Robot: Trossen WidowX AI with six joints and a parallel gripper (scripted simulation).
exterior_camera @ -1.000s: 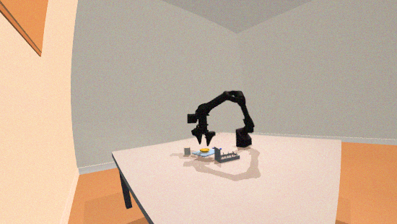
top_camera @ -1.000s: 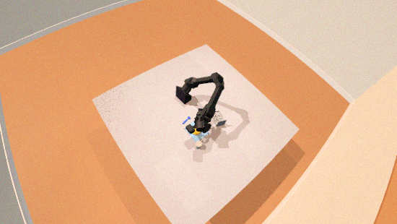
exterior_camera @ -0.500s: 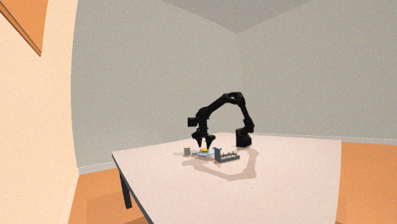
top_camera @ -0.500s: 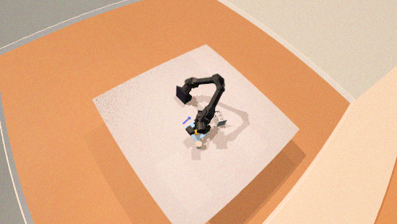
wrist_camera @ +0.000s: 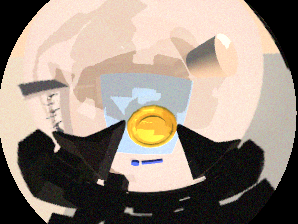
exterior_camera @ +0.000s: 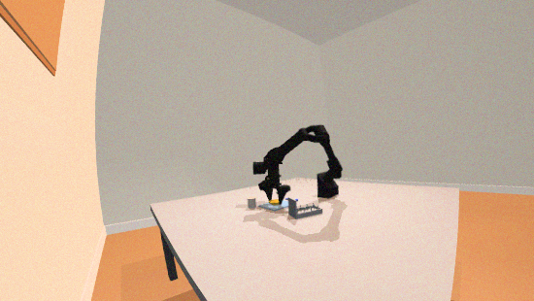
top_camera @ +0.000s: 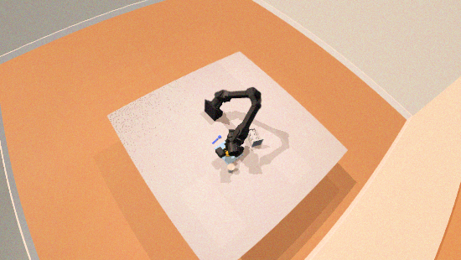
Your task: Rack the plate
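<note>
The yellow round plate (top_camera: 227,153) (exterior_camera: 274,201) (wrist_camera: 152,126) lies flat on a light blue mat (exterior_camera: 266,207) (wrist_camera: 111,86). My gripper (exterior_camera: 276,202) (wrist_camera: 152,125) is open and points down, low over the mat. Its fingertips stand on opposite sides of the plate, close to the rim in the wrist view. Whether they touch it cannot be told. The arm partly hides the plate in the top view. The grey dish rack (top_camera: 256,142) (exterior_camera: 305,214) (wrist_camera: 44,88) stands beside the mat, with a raised end panel and small upright rails. No plate shows in its slots.
A grey cup-like cylinder (top_camera: 230,168) (exterior_camera: 251,203) (wrist_camera: 204,57) stands near the mat, on the side away from the arm's base. A small blue utensil (top_camera: 216,139) (wrist_camera: 152,161) lies beside the mat. The arm's forearm passes between base and rack in the top view.
</note>
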